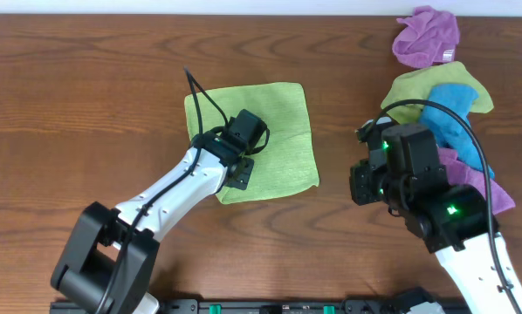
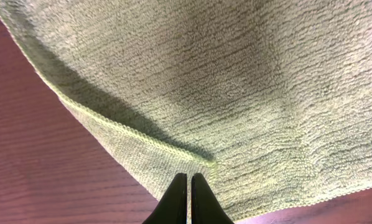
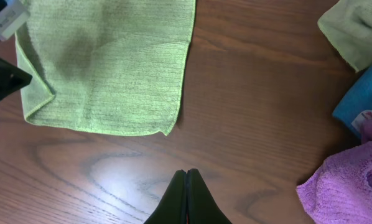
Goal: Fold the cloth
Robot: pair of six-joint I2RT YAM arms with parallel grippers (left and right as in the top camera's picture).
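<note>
The lime-green cloth (image 1: 278,131) lies flat on the wooden table, centre of the overhead view, with a folded-over layer along one side (image 2: 130,132). My left gripper (image 1: 241,173) is over the cloth's near left part. Its fingertips (image 2: 189,178) are together beside the corner of the folded layer, and I see no cloth between them. The cloth also shows in the right wrist view (image 3: 111,68). My right gripper (image 3: 186,174) is shut and empty over bare wood, to the right of the cloth (image 1: 359,185).
A pile of other rags sits at the right: purple (image 1: 429,35), olive-green (image 1: 409,87), blue (image 1: 453,118) and another purple (image 1: 497,196), partly under my right arm. The table's front edge is close below both arms.
</note>
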